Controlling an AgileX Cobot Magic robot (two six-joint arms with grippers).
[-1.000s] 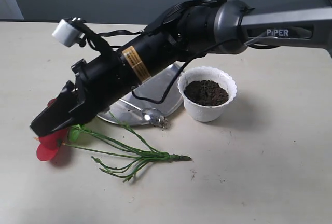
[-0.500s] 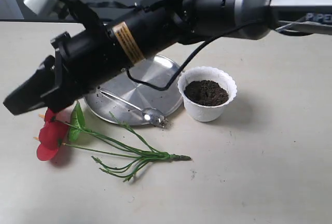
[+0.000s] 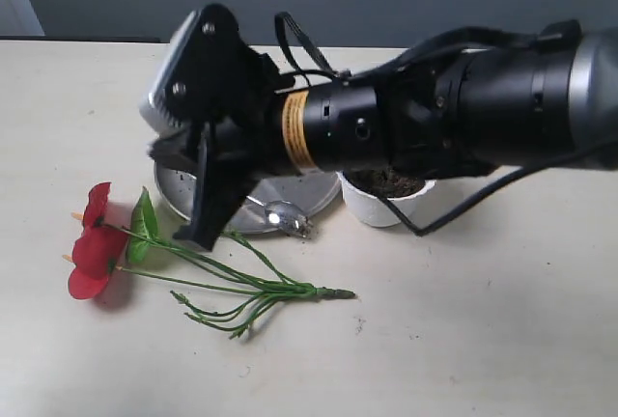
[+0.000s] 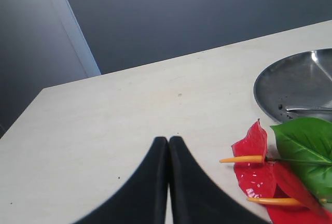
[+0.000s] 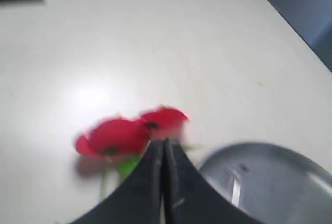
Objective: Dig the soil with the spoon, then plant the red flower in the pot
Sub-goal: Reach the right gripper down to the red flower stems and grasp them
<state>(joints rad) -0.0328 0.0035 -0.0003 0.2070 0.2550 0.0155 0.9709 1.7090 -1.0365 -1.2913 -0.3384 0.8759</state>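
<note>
Above the steel plate (image 3: pixel 299 190) my right pincer (image 3: pixel 208 234) hangs, tips pressed together, holding nothing. Spoon (image 3: pixel 275 212) rests on the plate's near rim. Red flower (image 3: pixel 97 248) lies just beside the plate, stems trailing away. Pot (image 3: pixel 386 207) with soil (image 3: pixel 386 183) touches the plate's right side. My left pincer (image 4: pixel 168 146) is pressed together too, near the blooms.

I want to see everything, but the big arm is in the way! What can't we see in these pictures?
- Pot and soil: mostly behind the arm, exterior view.
- Spoon: handle hidden by the right gripper, exterior view.
- Plate: cut off by the edge, left wrist view.
- Flower: blurred, right wrist view.
- Left gripper: missing from the exterior view.
</note>
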